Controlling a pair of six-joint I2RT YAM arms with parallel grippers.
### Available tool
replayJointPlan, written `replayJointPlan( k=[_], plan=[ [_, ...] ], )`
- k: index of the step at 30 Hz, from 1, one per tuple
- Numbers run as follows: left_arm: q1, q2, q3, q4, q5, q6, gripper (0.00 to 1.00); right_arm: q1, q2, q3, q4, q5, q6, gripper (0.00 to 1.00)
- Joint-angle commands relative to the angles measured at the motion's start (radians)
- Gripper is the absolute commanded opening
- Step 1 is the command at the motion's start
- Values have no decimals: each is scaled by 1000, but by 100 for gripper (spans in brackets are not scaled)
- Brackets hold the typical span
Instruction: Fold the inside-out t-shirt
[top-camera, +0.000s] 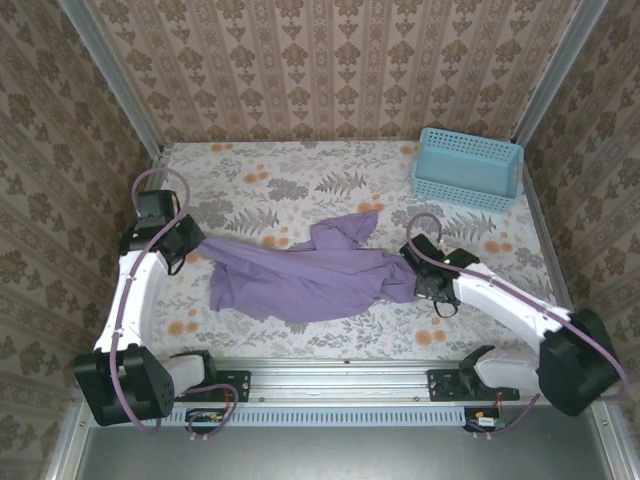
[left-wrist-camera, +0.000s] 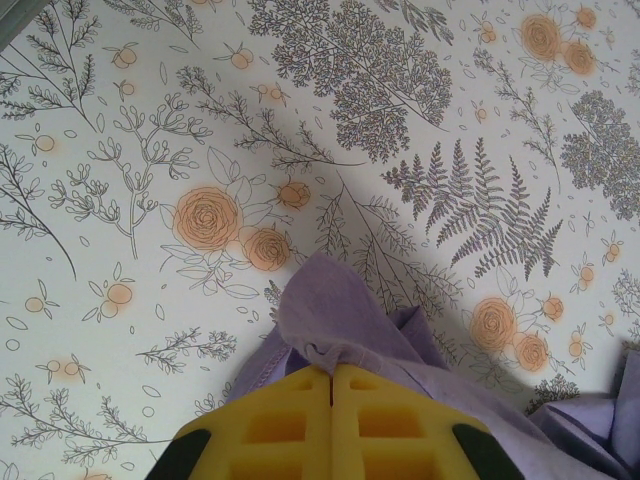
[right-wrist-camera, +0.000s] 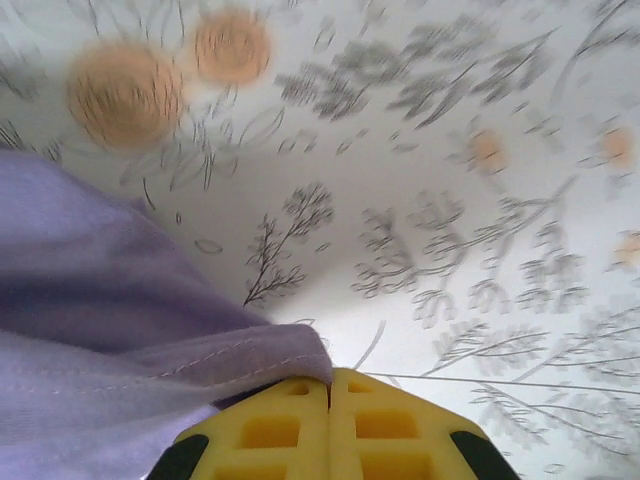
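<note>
The inside-out t-shirt (top-camera: 300, 278) is a lavender-purple cloth stretched across the middle of the floral table between both arms, with one sleeve bunched up toward the back. My left gripper (top-camera: 192, 243) is shut on the t-shirt's left end; in the left wrist view a hemmed fold (left-wrist-camera: 335, 335) sticks out from between the yellow fingertips (left-wrist-camera: 290, 395). My right gripper (top-camera: 415, 275) is shut on the shirt's right end; in the right wrist view a stitched hem edge (right-wrist-camera: 240, 355) is pinched at the closed yellow fingertips (right-wrist-camera: 370, 395).
A light blue basket (top-camera: 467, 169) stands at the back right of the table. Patterned walls close in the table on three sides. Bare floral tabletop (top-camera: 270, 170) lies behind the shirt.
</note>
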Motion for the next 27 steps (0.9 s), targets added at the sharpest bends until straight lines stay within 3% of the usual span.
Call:
replayJointPlan(
  k=[1,6,11,20,27],
  plan=[
    [15,-5,-6,-1,-14,-13,0,-44,-99,43,-168,125,-17,0],
    [43,-11,-13,-7,-29,-15,0,-195,-175,20,-106,-36,-115,0],
    [74,1,-25,2,-18,-16,0,-268,-259,38,-56,-164,-208,0],
    [93,-17,-3,28,60,-44,0,-268,-315,105,-52,-115,-244,0],
    [71,-125,194,2,159,-51,0,-268,-355,457,-91,-23,-358,0]
  ],
)
